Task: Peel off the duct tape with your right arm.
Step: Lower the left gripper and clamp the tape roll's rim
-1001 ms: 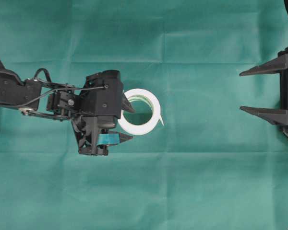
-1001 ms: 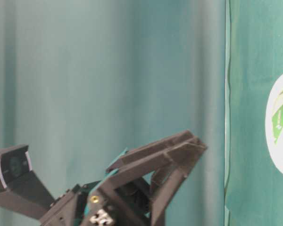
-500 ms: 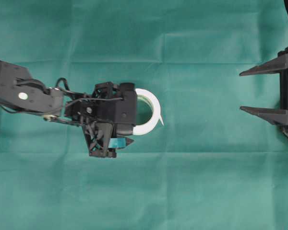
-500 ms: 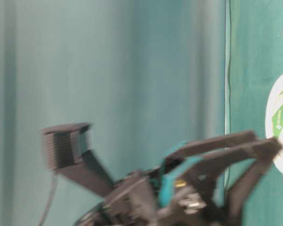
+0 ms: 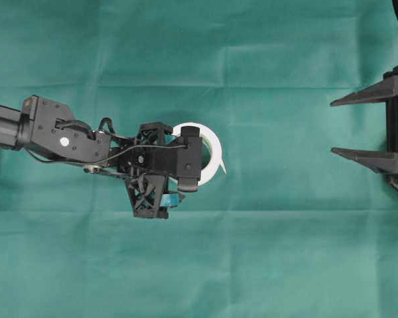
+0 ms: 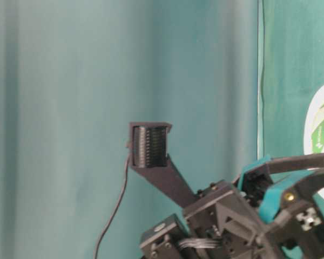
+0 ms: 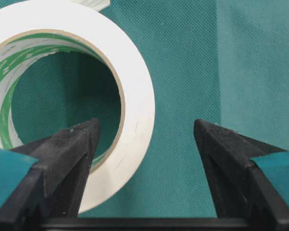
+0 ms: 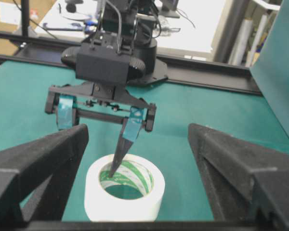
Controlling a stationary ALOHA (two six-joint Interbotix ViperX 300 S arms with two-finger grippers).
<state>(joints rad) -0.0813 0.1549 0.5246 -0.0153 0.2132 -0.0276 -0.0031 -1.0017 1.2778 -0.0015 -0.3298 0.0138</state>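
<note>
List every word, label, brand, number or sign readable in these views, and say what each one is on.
Nothing can be read.
Duct tape: green printing on the inner core, in stripes, too blurred to read in the left wrist view and too small in the others.
Green cloth: plain, no text.

Left gripper (image 5: 179, 175) now farther right and lower than before, over the duct tape (image 5: 209, 147); one finger (image 8: 120, 156) inside the roll's hole, jaws wide.
</note>
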